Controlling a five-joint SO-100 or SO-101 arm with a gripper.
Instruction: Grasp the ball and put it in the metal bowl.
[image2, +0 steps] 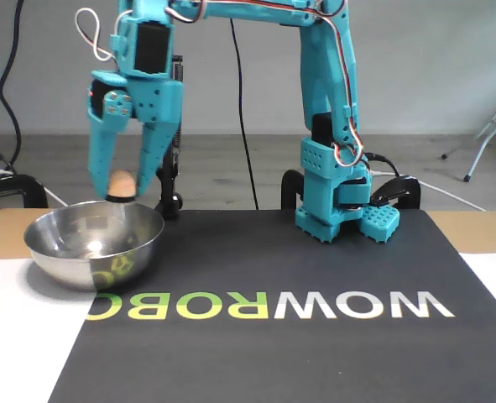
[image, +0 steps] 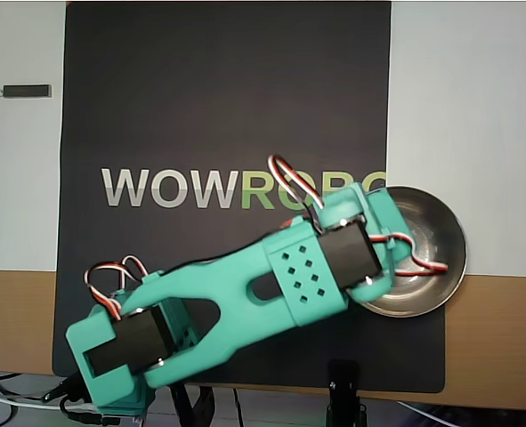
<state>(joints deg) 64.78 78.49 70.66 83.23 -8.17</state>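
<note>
The ball [image2: 122,182] is held between the fingertips of the gripper [image2: 123,193], just above the rim of the metal bowl [image2: 63,252] at the left of the fixed view. In the overhead view the ball is hidden by the teal arm [image: 245,298], which reaches over the bowl [image: 441,236] at centre right. The bowl rests on the edge of a black mat [image: 200,98] on the desk [image: 476,107].

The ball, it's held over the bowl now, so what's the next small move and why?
Probably carry the ball further towards the middle of the bowl before letting go. In the fixed view the ball sits pinched between the fingertips, just above the rim and inside the outline of the metal bowl; the overhead view shows the wrist over the bowl, but not yet over its middle.
</note>
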